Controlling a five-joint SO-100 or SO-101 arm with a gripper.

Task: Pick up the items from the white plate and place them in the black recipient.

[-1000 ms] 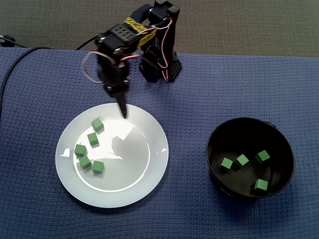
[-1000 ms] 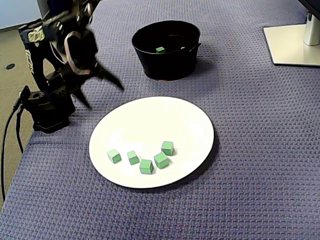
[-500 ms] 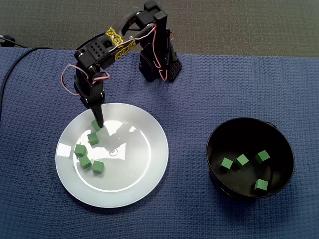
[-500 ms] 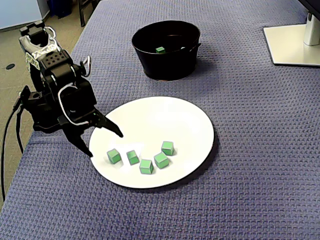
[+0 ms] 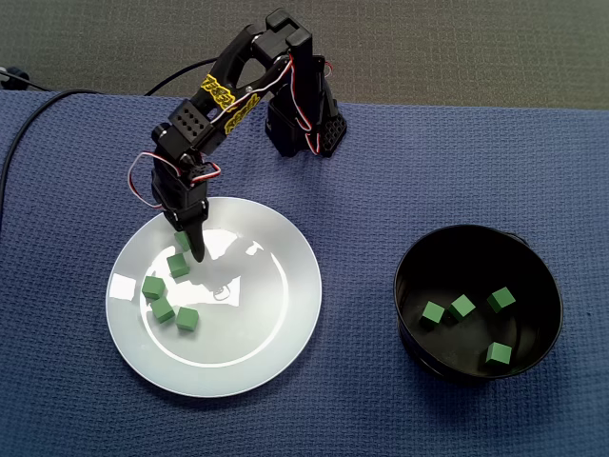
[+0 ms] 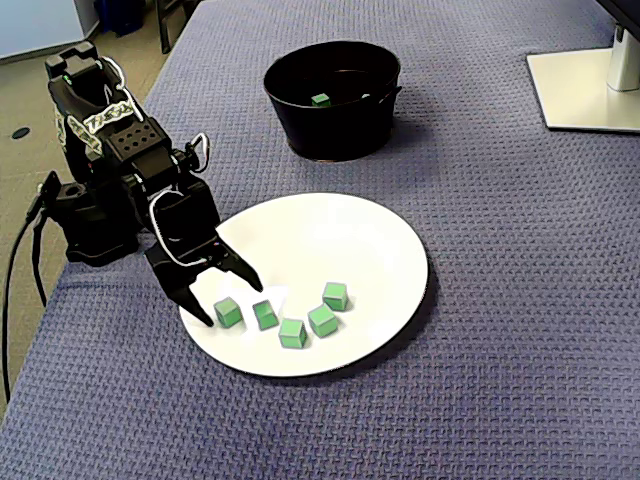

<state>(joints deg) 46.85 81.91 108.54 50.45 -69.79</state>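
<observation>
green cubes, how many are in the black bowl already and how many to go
Done: four green cubes lie in the black bowl. In hand: nothing is gripped yet. The open gripper is low over the white plate, and its fingers appear to sit either side of the leftmost cube in that view. Left: all five cubes on the plate.

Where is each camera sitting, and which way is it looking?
A fixed view: high above the table, looking almost straight down on the white plate and black recipient; the whole arm shows, with its pincer reaching down the picture.
A fixed view: lower and off to one side, looking slantwise across the cloth; the arm stands at picture left, pincer open astride one of the green cubes.
Both fixed views share the plate, recipient, cubes and arm.
</observation>
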